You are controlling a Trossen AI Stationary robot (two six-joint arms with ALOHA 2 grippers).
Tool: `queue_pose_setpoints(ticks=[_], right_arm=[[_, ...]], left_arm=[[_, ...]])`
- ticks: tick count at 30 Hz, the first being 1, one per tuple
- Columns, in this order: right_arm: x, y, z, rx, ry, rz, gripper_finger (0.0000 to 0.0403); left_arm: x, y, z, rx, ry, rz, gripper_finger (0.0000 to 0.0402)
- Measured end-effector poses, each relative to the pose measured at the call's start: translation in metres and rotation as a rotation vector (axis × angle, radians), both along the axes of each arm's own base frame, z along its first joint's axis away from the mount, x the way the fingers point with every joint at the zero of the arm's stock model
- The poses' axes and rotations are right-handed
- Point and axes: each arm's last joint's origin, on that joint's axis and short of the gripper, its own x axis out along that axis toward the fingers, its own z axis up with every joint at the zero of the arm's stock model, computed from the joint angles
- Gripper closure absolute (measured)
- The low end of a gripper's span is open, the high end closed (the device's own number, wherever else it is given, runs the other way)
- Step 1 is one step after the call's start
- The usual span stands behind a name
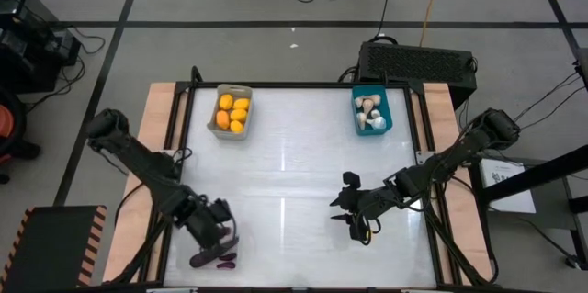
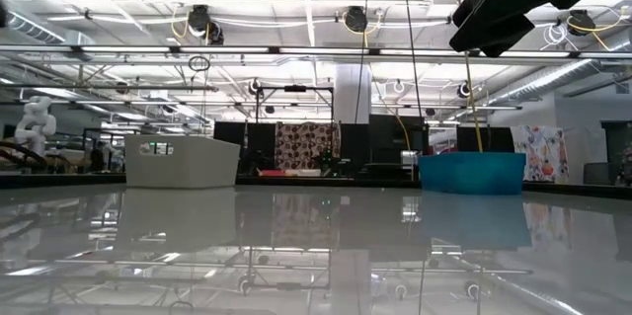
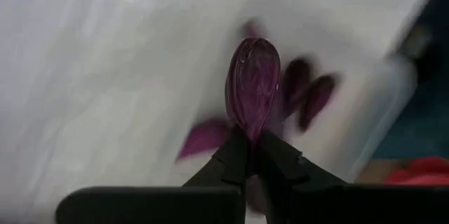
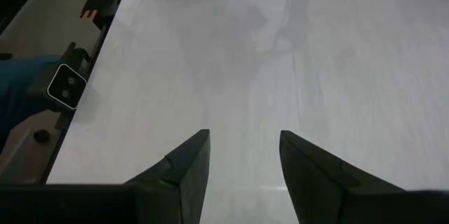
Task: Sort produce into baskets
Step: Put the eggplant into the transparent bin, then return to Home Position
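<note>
My left gripper [image 1: 223, 241] is at the near left of the table, shut on a dark purple eggplant piece [image 3: 252, 83]. Below it lie several more purple pieces [image 1: 213, 259], which also show in the left wrist view [image 3: 309, 97], seemingly in the clear basket, whose see-through wall [image 3: 393, 87] barely shows. The light grey basket [image 1: 231, 112] at the far left holds orange-yellow fruits [image 1: 233, 109]. The teal basket [image 1: 372, 111] at the far right holds pale garlic bulbs [image 1: 368, 109]. My right gripper [image 1: 343, 208] is open and empty over the table's near middle; it also shows in its wrist view [image 4: 242, 161]. My left gripper pinches the eggplant piece by its near end [image 3: 247, 122] between its two fingertips. The piece sticks out past the fingers along their line. It is lifted clear above the other purple pieces.
A large black box [image 1: 415, 61] stands beyond the table's far right edge. The table's middle [image 1: 285, 164] is bare white surface. In the low view the grey basket [image 2: 182, 160] and the teal basket [image 2: 472, 172] stand at the far side.
</note>
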Motion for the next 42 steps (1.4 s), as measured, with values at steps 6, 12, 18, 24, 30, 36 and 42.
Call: queue_pose_setpoints(ticks=[6,12,18,24,30,36,42], right_arm=[[0.000,0.000,0.000,0.001,-0.001,0.000,0.0238],[0.000,0.000,0.000,0.001,-0.001,-0.001,0.0238],[0.000,0.000,0.000,0.005,-0.006,-0.002,0.0238],[0.000,0.000,0.001,0.006,-0.006,-0.002,0.0238],[0.000,0.000,0.000,-0.004,-0.007,0.006,0.0238],[0.000,-0.004,0.006,-0.100,-0.041,0.077,0.0238],[-0.004,-0.022,0.025,-0.146,-0.113,0.076,0.0238]], left_arm=[[-0.025,-0.015,-0.007,0.055,0.122,-0.023,0.0379],[-0.030,-0.023,-0.011,0.086,0.100,-0.052,0.0375],[-0.030,-0.024,-0.011,0.092,0.090,-0.055,0.0336],[-0.030,-0.024,-0.011,0.091,0.080,-0.051,0.0288],[-0.022,-0.022,-0.010,0.078,0.029,-0.076,0.0281],[0.010,-0.013,-0.005,0.104,-0.223,-0.166,0.0281],[0.047,0.017,0.001,0.258,-0.429,-0.319,0.0281]])
